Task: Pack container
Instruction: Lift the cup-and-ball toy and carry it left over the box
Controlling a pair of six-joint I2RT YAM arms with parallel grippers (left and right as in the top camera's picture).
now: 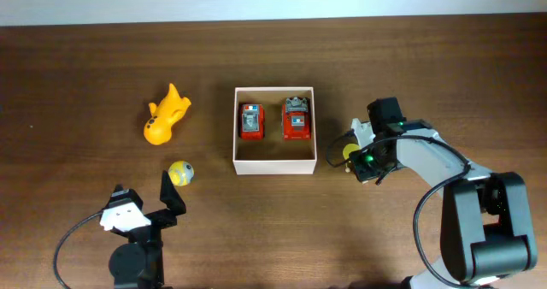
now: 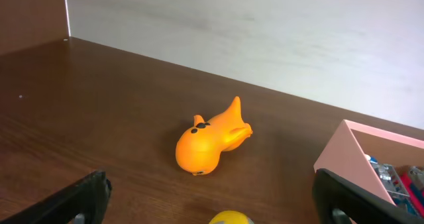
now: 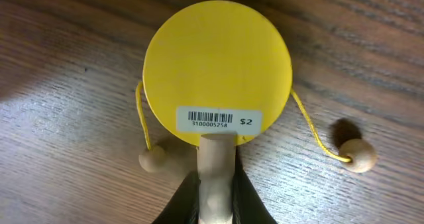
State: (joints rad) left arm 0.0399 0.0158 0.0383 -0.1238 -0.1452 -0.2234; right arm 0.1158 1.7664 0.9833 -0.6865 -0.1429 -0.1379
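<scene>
The container [image 1: 275, 164] is a square white-walled box at mid-table; its wall shows in the left wrist view [image 2: 341, 154]. Two red toy cars [image 1: 251, 122] [image 1: 297, 118] lie inside it. My right gripper [image 1: 362, 158] is just right of the container, shut on the wooden handle [image 3: 217, 159] of a yellow toy drum [image 3: 217, 65] that lies flat on the table. My left gripper [image 1: 147, 197] is open and empty [image 2: 212, 192], with a yellow ball [image 1: 180, 173] [image 2: 230, 218] just ahead of it. An orange fish-like toy [image 1: 164, 116] [image 2: 209, 141] lies farther back.
The drum has two wooden beads on yellow strings [image 3: 154, 159] [image 3: 358, 154] resting on the table. A white wall runs along the table's far edge [image 2: 265, 32].
</scene>
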